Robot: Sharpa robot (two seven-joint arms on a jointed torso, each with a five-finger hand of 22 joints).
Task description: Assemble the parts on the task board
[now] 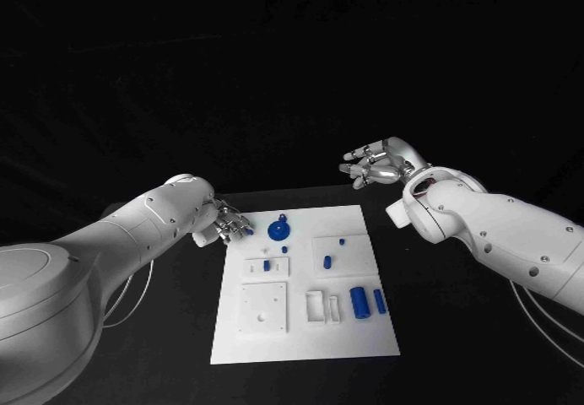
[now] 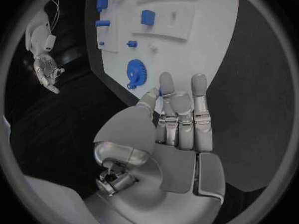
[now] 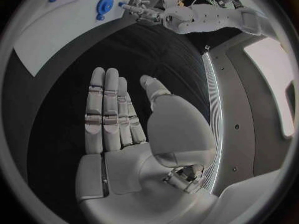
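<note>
Left hand [image 1: 229, 224] closing on a small blue part, nearer; round blue toothed gear [image 1: 278, 229] lies at its 3 o'clock on white board [image 1: 305, 337]. Right hand [image 1: 380, 164] released, well off.

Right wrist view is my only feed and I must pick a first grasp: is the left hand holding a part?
Observer: Not yet. The left hand is closing on a small blue part, its fingers bent, close to the blue gear.
Operator: Anything at the near end?
Observer: Yes. A large blue cylinder and a slimmer blue cylinder lie side by side near the right edge of the task board.
Operator: Am I over it?
Observer: No. The right hand hangs open beyond its far right corner.
</note>
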